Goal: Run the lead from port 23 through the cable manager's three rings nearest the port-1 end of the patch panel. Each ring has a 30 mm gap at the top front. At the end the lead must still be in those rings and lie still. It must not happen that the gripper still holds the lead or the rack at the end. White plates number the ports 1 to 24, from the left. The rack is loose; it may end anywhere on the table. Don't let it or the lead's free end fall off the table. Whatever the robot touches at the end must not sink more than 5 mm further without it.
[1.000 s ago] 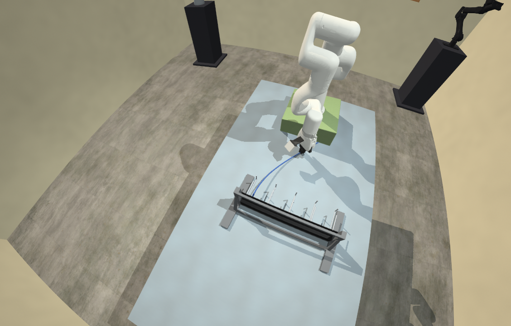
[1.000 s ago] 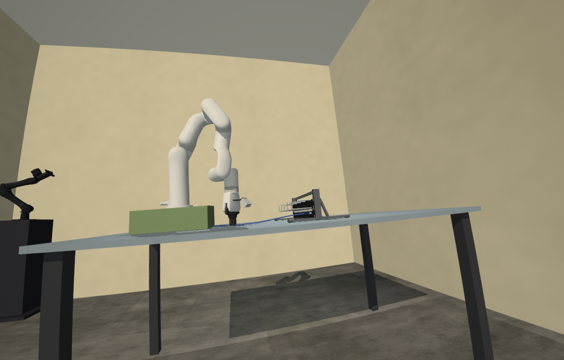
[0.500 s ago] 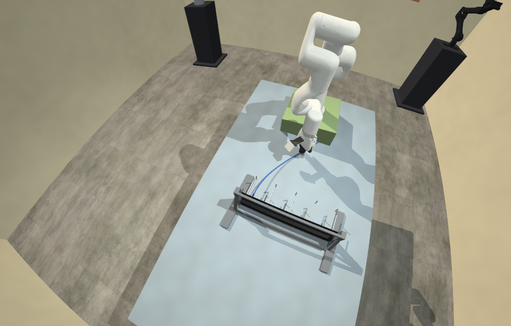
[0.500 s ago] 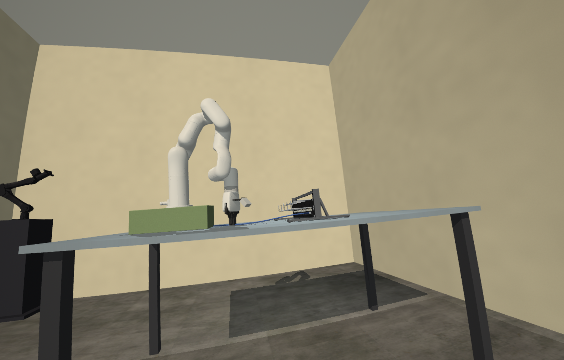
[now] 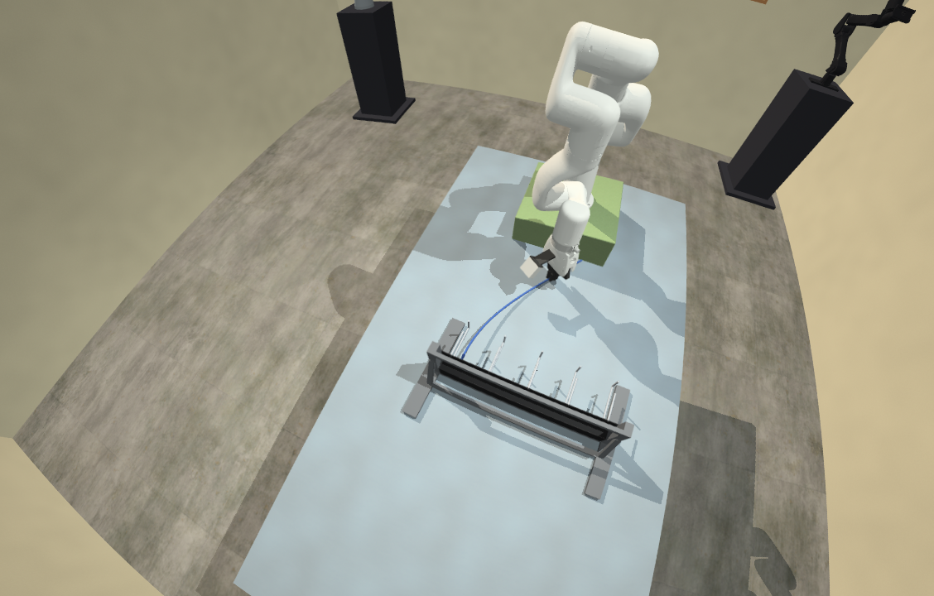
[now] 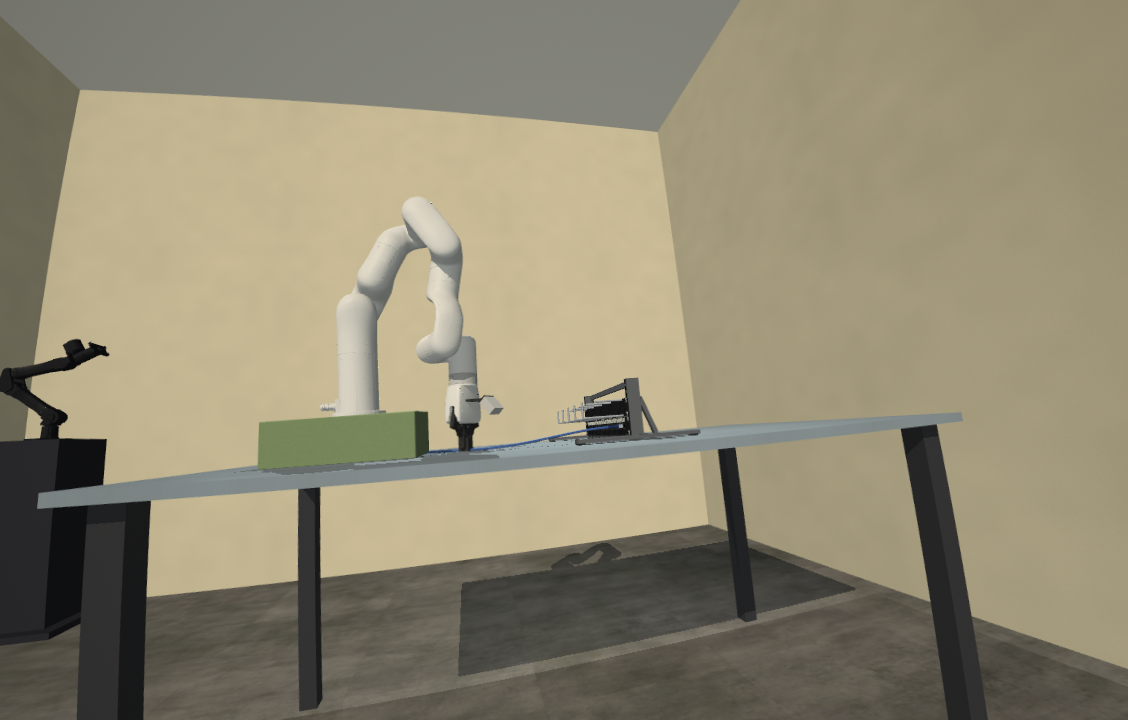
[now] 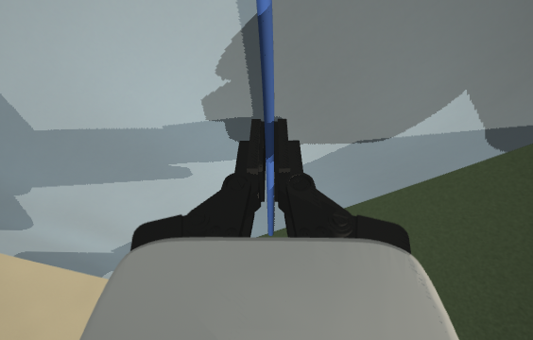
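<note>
The gripper [image 7: 268,142] stood beside the green block [image 5: 608,214], jaws nearly closed on the blue lead [image 7: 266,71] (near its free end). The lead curved back to the rack [image 5: 530,396] on the desk [image 5: 352,482]. Grasping appeared complete; next, lift and carry toward the rack's far rings.
</note>
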